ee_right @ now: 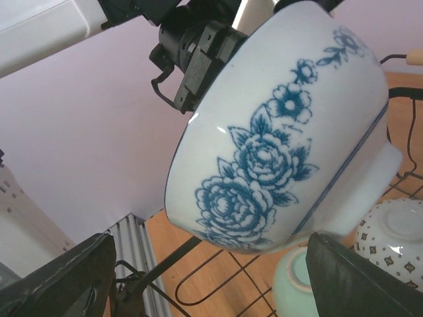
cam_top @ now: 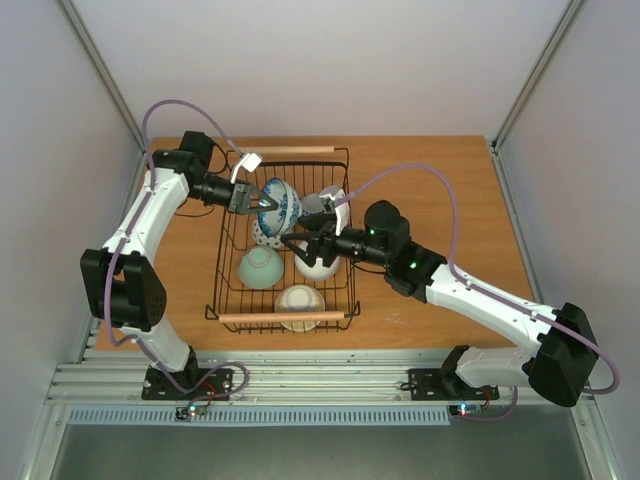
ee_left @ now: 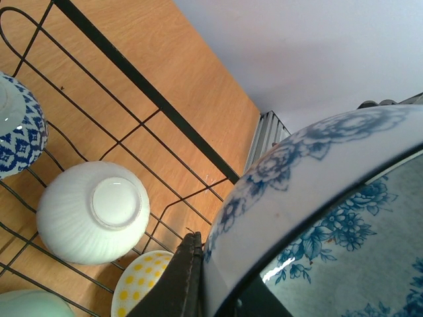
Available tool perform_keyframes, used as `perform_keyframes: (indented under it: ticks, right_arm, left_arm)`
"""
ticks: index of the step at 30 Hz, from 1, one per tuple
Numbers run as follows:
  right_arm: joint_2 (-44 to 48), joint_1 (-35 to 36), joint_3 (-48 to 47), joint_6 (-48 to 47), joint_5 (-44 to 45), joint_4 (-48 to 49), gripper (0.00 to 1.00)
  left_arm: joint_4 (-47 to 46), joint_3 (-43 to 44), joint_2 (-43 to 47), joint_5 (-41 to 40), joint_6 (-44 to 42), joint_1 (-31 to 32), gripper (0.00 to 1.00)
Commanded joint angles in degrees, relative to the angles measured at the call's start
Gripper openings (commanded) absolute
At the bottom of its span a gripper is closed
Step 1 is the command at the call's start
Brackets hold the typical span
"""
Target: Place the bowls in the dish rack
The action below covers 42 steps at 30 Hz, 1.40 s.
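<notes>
Top external: floral bowl (cam_top: 280,205) in clenched left pincer (cam_top: 254,198) over dish rack (cam_top: 245,318); right pincer (cam_top: 305,232) agape beside.

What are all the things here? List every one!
dish rack: one, black wire, wooden handles, mid-table
flowery bowl: one, white with blue flowers, held over the rack
lattice bowl: one, blue and white, in rack, far right
speckled bowl: one, white with dark specks, in rack
white bowl: one, white, upside down in rack
green bowl: one, pale green, in rack
dotted bowl: one, yellow dots, rack's near end
table: one, brown wood, underneath
left gripper: one, black, shut on flowery bowl
right gripper: one, black, open, over rack
</notes>
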<state>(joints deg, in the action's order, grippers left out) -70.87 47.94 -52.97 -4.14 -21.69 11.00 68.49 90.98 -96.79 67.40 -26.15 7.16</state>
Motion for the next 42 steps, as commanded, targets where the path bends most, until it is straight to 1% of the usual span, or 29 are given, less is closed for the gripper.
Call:
perform_keyframes:
  ticks: [1, 5, 9, 15, 19, 26, 35, 42]
  right_arm:
    - [-0.9, -0.1, -2.5, -1.8, -0.1, 1.6, 0.80]
    - [-1.5, -0.1, -3.8, -2.1, 0.9, -0.3, 0.80]
    - [0.0, 0.0, -2.7, -1.7, 3.4, -1.9, 0.80]
    - [1.4, 0.0, -2.4, -1.9, 5.3, -3.9, 0.84]
    - [1.6, 0.0, -2.5, -2.6, 5.7, -4.5, 0.88]
    - [-0.7, 0.0, -4.9, -3.7, 4.8, -4.3, 0.99]
    - [-2.9, -0.1, -6.8, -4.2, 4.4, -2.9, 0.99]
    - [-3.9, -0.1, -6.9, -3.2, 3.9, -1.3, 0.97]
  left_arm:
    - [-1.2, 0.5, 0.2, 2.2, 0.8, 0.4, 0.00]
    - [-0.6, 0.7, 0.7, 2.3, 0.3, 0.5, 0.01]
    - [-0.9, 0.6, 1.2, 2.2, 0.3, 0.5, 0.00]
    - [-1.2, 0.5, 1.1, 1.7, 0.3, 0.5, 0.00]
    - [-1.2, 0.4, 1.2, 1.7, 0.3, 0.5, 0.01]
    - [-1.1, 0.3, 1.1, 1.8, 0.2, 0.7, 0.01]
    - [-0.6, 0.3, 1.1, 2.1, -0.2, 0.9, 0.01]
    - [1.7, 0.8, 1.0, 4.5, -2.5, 1.1, 0.00]
